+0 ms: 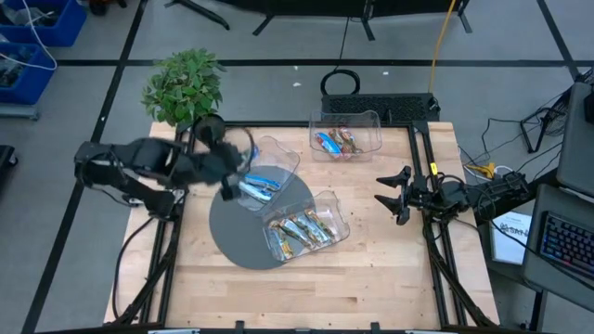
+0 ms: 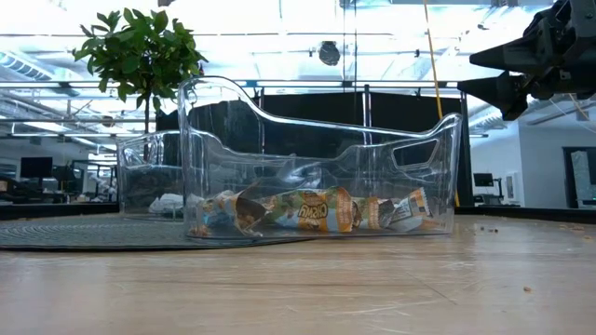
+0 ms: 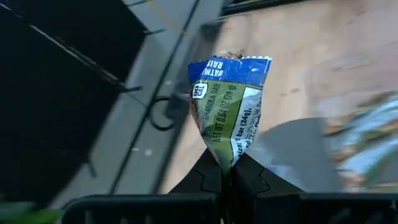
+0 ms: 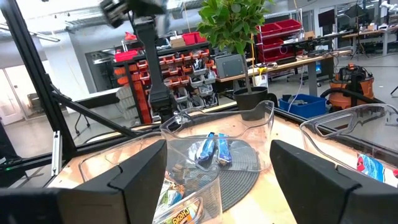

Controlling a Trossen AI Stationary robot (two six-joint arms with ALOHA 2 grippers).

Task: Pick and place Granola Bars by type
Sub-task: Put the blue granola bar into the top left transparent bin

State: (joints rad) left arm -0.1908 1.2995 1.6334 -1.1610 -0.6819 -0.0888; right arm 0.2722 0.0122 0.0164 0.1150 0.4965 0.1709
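One blue-wrapped bar (image 3: 229, 112) hangs pinched in your left gripper (image 1: 225, 182) jaws above the blue-bar bin (image 1: 278, 153), so lower before releasing, while your right gripper (image 1: 393, 193), jaws spread empty, waits beyond.

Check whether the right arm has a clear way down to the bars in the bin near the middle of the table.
Probably yes. The right gripper hangs open beside that clear bin, whose top is open, and nothing covers the tan-gold bars. The left gripper is off over the other bin, holding a blue bar.
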